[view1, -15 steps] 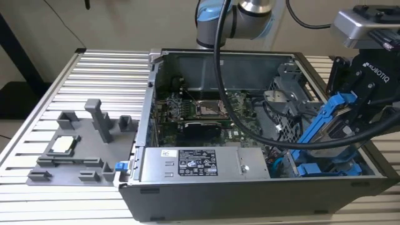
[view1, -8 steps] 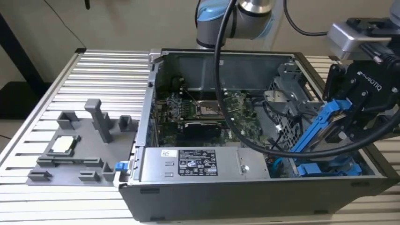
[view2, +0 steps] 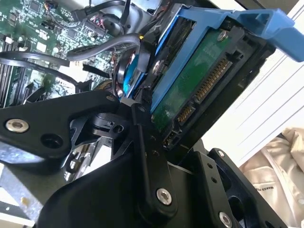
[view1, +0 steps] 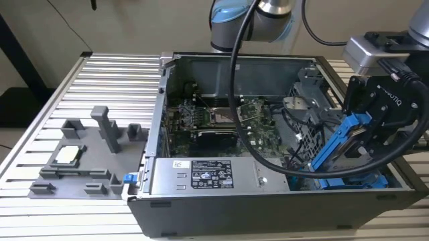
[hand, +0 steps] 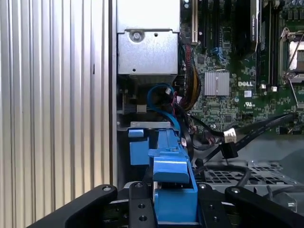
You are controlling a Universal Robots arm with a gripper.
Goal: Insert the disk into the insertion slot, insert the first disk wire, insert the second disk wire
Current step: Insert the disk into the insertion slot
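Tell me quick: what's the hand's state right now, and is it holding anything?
The hand is shut on the disk, holding it tilted over the insertion slot.

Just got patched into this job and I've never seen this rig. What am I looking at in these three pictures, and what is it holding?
This is one robot arm working over an open computer case on a slatted table. The exterior view looks on from off the arm; both wrist views ride on the arm, near its end effector. That end effector is shut on the disk, a drive in a blue frame. The disk is tilted, its lower end near the blue-trimmed slot, not yet lying in it. At the exterior view's left, a grey tray of fixtures sits on the table.
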